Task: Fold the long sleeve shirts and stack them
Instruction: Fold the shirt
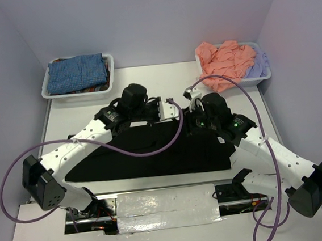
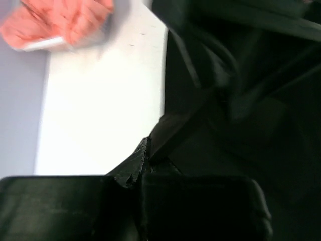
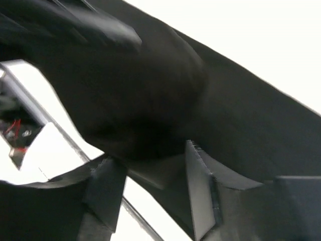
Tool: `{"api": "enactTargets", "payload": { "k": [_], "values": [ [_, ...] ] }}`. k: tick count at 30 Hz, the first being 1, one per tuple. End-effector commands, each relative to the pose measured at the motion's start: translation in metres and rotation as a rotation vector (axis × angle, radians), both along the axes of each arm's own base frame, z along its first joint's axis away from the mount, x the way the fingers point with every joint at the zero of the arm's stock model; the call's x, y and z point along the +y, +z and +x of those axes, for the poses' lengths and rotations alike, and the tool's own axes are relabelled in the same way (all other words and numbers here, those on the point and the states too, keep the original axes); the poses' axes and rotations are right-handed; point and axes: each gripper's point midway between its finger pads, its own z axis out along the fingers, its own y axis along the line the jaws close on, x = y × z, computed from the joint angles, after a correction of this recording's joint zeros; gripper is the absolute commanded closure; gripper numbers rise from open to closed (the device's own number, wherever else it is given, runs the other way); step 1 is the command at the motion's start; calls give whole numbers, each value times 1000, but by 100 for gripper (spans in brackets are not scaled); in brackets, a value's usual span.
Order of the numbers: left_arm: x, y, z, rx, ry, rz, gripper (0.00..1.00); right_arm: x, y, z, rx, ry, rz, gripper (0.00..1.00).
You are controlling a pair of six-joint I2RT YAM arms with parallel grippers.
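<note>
The black shirt [image 1: 152, 150] lies spread across the middle of the table [image 1: 75, 114], between the two arms, its far edge under both wrists. The left gripper [image 2: 144, 155] is pressed together on a raised fold at that far edge, with the cloth running straight off its tips. The right gripper [image 3: 149, 154] stands spread. A flap of the same shirt hangs loose in the gap, and neither finger looks to be bearing on it. The shirt is likely light, limp and rather slack. It should sag from any single hold, drag against the table and crease wherever it bunches, but there is nothing in it to break. Thin cloth can slide out of a shallow pinch, so a deep bite on a hem or doubled edge seems safest. Two holds well apart along the far edge, one for each arm, would carry it over evenly. The blue-checked shirt [image 1: 76, 71] sits in the far left bin [image 1: 47, 90]. The salmon-pink shirt [image 1: 223, 60] and the lavender shirt [image 1: 258, 62] sit heaped in the far right bin [image 1: 266, 76].
</note>
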Motion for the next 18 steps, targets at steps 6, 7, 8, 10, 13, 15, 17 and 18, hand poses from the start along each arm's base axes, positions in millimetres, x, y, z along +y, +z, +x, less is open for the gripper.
{"api": "enactTargets", "payload": {
  "k": [6, 7, 8, 10, 13, 15, 17, 18],
  "values": [
    [-14, 28, 65, -163, 74, 211, 100, -74, -21, 24, 82, -390, -73, 39],
    [-11, 20, 76, -159, 120, 254, 100, -87, -27, 26, 100, -440, -73, 38],
    [-8, 20, 79, -157, 139, 269, 100, -94, -28, 26, 106, -466, -65, 37],
    [-5, 28, 84, -174, 173, 273, 100, -101, -30, 23, 101, -482, -48, 37],
    [5, 24, 86, -164, 214, 314, 100, -101, -28, 17, 72, -454, -34, 40],
    [15, 13, 82, -138, 231, 369, 100, -100, -29, 15, 67, -446, -27, 44],
    [20, 4, 78, -113, 231, 403, 100, -94, -35, 13, 80, -416, -11, 51],
    [23, -2, 74, -93, 227, 424, 100, -90, -40, 13, 100, -400, -4, 50]
  ]
}}
